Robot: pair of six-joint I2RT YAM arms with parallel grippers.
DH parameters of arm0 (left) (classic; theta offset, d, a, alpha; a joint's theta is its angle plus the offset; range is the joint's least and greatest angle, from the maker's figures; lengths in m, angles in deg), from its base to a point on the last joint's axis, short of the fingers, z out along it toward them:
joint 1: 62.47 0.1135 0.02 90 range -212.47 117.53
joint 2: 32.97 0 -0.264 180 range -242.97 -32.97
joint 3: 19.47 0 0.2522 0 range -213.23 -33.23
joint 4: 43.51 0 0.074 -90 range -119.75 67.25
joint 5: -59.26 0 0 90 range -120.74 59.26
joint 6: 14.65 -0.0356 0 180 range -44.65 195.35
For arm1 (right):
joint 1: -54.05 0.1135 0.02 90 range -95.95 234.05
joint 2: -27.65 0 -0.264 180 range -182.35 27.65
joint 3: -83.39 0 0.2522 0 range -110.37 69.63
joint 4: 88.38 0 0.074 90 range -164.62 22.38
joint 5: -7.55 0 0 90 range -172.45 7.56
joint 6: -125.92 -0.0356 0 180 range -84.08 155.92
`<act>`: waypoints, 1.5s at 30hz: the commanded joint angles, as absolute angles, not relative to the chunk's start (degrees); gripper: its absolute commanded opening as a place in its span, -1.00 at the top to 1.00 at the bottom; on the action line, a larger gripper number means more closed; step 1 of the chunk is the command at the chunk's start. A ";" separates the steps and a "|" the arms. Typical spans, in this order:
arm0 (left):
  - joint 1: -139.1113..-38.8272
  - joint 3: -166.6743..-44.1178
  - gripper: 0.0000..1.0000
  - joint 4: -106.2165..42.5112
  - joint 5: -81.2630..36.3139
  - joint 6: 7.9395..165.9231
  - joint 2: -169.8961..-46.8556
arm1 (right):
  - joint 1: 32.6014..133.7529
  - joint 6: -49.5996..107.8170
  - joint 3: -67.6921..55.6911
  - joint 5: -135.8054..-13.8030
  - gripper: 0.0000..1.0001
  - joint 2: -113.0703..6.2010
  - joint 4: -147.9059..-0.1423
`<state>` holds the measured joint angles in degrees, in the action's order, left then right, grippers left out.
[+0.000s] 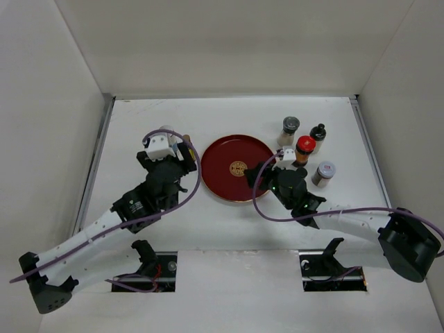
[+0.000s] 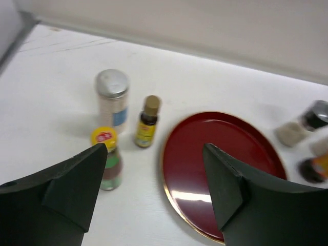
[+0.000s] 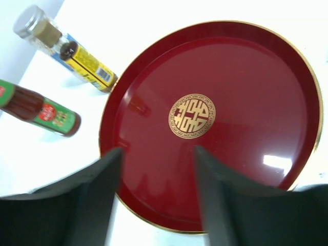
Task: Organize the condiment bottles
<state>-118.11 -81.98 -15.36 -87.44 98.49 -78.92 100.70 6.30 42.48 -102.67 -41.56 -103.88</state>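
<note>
On the left, three condiment bottles stand together: a white one with a silver cap and blue label (image 2: 113, 100), a small yellow-labelled one (image 2: 147, 121), and a yellow-capped one (image 2: 106, 156). My left gripper (image 2: 154, 154) (image 1: 177, 151) hangs open high above them, nothing between its fingers. To the right of the tray stand a grey-capped jar (image 1: 290, 128), a black-capped bottle (image 1: 318, 132), a red-capped bottle (image 1: 304, 147) and a silver-capped jar (image 1: 324, 171). My right gripper (image 3: 158, 151) (image 1: 266, 168) is open and empty over the tray's right edge.
The round dark-red tray (image 1: 222, 156) (image 3: 246, 72) with a gold emblem (image 3: 191, 116) lies mid-table with nothing in it. White walls enclose the table at the back and both sides. The left bottles are mostly hidden under my left arm in the top view.
</note>
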 commanded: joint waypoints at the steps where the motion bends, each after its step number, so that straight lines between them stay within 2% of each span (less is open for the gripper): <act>1: -112.02 -83.94 -0.52 -9.02 -87.61 100.91 -82.18 | 101.29 6.39 42.91 -101.43 -0.48 -40.55 -109.60; 12: -95.13 -82.54 -0.53 -8.03 -70.91 104.97 -89.39 | 101.29 6.30 42.12 -99.41 -0.55 -41.88 -108.81; 17: -93.36 -82.18 -0.35 -9.80 -68.44 104.62 -91.33 | 101.29 6.30 41.86 -98.80 -0.56 -42.93 -108.72; 30: -89.76 -80.34 -0.09 -11.91 -68.09 103.39 -93.53 | 100.85 6.13 41.86 -98.62 -0.55 -43.10 -108.55; 34: -89.41 -79.90 0.08 -13.92 -68.09 102.60 -93.70 | 101.11 6.22 41.86 -98.53 -0.55 -43.28 -108.90; 39: -89.32 -79.64 0.42 -14.02 -68.00 102.07 -94.23 | 101.11 6.13 41.77 -98.00 -0.53 -43.02 -108.63; 45: -89.32 -80.77 0.60 -11.56 -68.44 101.98 -90.46 | 100.76 5.78 42.12 -97.91 -0.53 -42.32 -108.63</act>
